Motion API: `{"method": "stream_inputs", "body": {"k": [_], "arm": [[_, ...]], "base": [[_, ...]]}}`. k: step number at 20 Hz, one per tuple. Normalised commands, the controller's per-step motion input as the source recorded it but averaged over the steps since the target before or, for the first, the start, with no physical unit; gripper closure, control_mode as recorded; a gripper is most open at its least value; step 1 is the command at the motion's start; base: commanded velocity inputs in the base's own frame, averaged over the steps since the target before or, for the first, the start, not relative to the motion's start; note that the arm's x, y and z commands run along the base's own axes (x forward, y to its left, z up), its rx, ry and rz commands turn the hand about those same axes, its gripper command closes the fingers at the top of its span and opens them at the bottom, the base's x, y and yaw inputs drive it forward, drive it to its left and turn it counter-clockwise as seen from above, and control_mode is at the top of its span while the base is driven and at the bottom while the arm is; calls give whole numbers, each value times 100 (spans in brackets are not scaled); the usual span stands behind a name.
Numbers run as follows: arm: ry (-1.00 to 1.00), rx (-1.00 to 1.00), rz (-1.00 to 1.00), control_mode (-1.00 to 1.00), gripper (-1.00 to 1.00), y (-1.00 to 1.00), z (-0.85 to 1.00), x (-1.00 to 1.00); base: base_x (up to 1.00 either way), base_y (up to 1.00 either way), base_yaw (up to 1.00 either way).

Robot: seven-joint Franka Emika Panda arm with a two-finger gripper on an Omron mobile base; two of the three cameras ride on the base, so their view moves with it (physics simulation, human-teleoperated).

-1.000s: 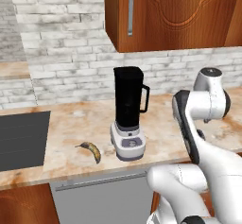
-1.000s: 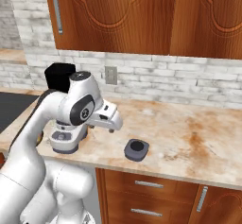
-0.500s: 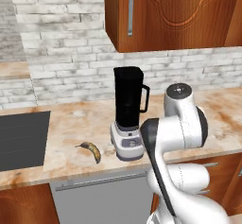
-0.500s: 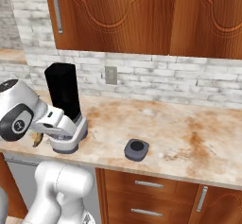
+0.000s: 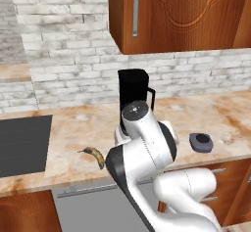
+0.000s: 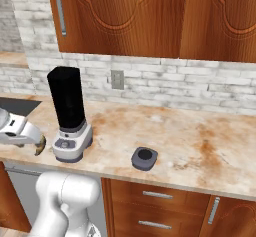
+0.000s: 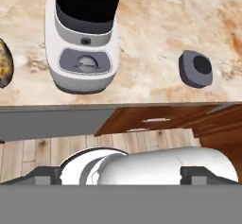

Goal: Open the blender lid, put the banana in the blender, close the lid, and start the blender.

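The blender [image 6: 68, 112] stands on the counter, its black jar [image 5: 134, 90] uncovered and its grey base with the round dial [image 7: 86, 63] facing me. To its right the blender lid [image 6: 145, 158] [image 5: 201, 142] [image 7: 195, 69] lies flat on the counter. Left of the base lies the banana [image 5: 95, 155] [image 6: 39, 145], which shows at the left edge of the hand view as a brown-yellow end [image 7: 4, 62]. My gripper [image 7: 124, 175] hangs over the counter's front edge before the blender base, open and holding nothing, its fingertips [image 7: 46, 174] far apart.
A black cooktop [image 5: 22, 145] is set into the counter at the far left. Wooden wall cabinets [image 6: 150, 16] hang above the jar. Drawers [image 6: 155, 196] sit under the counter's front edge. My arm's elbow [image 5: 142, 148] covers the blender base in the left base view.
The arm has swung from the right of the blender leftward across its front, toward the banana's side. Blender, lid and banana have stayed put.
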Motion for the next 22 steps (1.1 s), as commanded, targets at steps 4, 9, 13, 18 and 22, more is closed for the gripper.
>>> {"method": "stream_inputs", "body": {"k": [4, 9, 13, 18, 22], "arm": [[14, 0, 13, -100, -100, 100, -44, 26], [16, 0, 10, -100, -100, 91, -49, 62], [9, 0, 3, -100, -100, 46, -35, 66], [0, 0, 0, -100, -100, 14, -27, 61], [0, 0, 0, -100, -100, 27, -44, 62]], "base": [[0, 0, 0], [0, 0, 0], [0, 0, 0], [0, 0, 0], [0, 0, 0]]}}
